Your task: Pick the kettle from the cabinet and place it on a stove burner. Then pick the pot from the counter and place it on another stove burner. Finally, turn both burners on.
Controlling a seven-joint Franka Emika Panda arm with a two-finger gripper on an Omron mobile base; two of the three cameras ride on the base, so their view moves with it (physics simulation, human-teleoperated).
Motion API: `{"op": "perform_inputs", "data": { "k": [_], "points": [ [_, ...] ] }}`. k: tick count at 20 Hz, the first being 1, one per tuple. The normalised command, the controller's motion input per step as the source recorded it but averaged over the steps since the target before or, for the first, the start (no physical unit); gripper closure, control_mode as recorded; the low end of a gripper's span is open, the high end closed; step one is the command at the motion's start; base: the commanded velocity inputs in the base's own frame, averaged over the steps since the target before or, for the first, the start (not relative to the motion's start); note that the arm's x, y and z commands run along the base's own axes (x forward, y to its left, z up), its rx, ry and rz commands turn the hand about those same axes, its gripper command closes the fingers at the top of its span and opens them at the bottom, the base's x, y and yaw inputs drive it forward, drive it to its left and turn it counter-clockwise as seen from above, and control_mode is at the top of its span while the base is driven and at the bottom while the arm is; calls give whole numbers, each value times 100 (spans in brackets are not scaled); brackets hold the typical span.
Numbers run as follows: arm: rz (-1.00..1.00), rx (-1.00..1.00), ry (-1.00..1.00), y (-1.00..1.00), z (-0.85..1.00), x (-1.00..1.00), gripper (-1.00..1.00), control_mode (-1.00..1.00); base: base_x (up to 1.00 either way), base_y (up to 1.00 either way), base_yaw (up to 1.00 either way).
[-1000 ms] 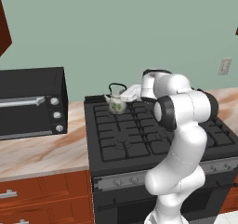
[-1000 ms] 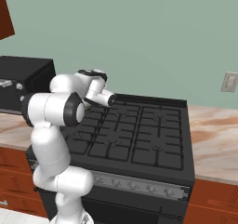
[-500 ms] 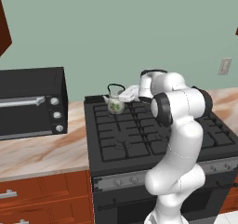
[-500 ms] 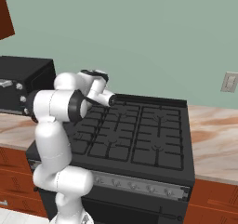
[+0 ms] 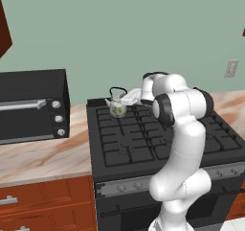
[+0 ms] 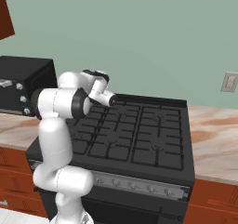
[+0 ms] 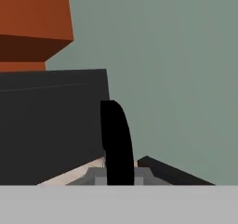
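While the gripper point(image 5: 125, 99) is closed on its thin black arched handle point(image 7: 117, 144), the kettle point(image 5: 117, 107) is at the far left stove burner point(image 5: 115, 115); it looks small, light, rigid, probably swinging.

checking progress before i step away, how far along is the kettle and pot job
Done: the kettle is out of the cabinet and at the stove's back-left burner. In hand: the gripper is shut on the kettle's black handle; whether it rests on the grate yet is unclear. Left: letting go, bringing a pot to another burner, and turning on two knobs.
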Motion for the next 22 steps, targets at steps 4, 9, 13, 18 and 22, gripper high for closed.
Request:
{"op": "perform_inputs", "data": {
  "k": [4,9,13,18,22],
  "points": [
    [0,0,0,0,-10,14,100,-100,0,0,0],
    [0,0,0,0,-8,14,100,-100,0,0,0],
    [0,0,0,0,-9,14,100,-100,0,0,0],
    [0,0,0,1,-5,2,100,-100,0,0,0],
    [0,0,0,4,-10,0,100,-100,0,0,0]
  ]
}}
